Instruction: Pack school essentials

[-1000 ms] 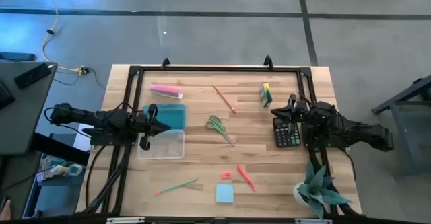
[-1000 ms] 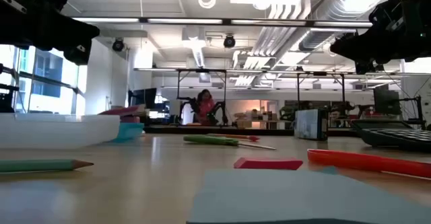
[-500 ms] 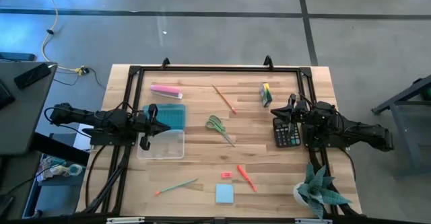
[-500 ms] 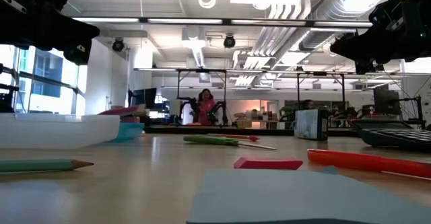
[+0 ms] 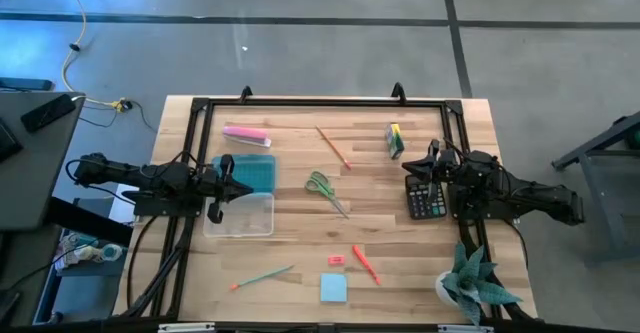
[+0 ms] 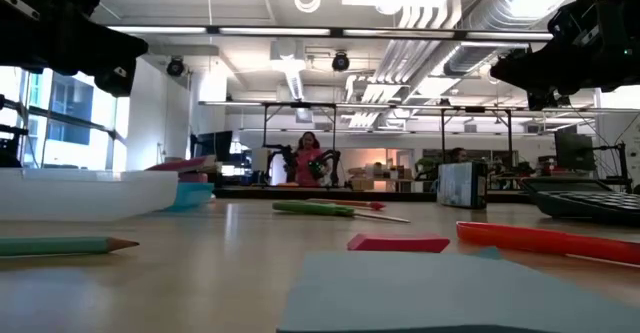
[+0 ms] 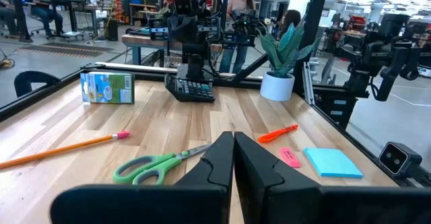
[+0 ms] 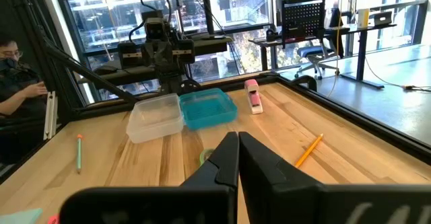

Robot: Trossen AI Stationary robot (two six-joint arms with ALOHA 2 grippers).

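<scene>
School essentials all lie loose on the surface (image 5: 300, 233), nothing packed. We see the left hand (image 5: 240, 188) pinched closed and empty, hovering over the clear container (image 5: 240, 215), which sits touching the teal lid (image 5: 252, 173). The right hand (image 5: 412, 173) is likewise closed with nothing in it, over the calculator (image 5: 425, 199).

Landmark: the green-handled scissors (image 5: 324, 189), mid-surface.
- thin wooden pencil (image 5: 333, 147): just beyond the scissors, toward the far edge
- green-yellow block (image 5: 395, 140): far side, toward the right arm
- pink stapler (image 5: 246, 135): far side, toward the left arm
- orange-red pen (image 5: 365, 264) and tiny red eraser (image 5: 336, 261): near side of the scissors, close to each other but apart
- light-blue square note pad (image 5: 334, 288): just past the eraser, by the near edge
- green pencil (image 5: 262, 277): near side, toward the left arm
- potted plant (image 5: 470, 283): near corner on the right arm's side, well apart from the scissors
</scene>
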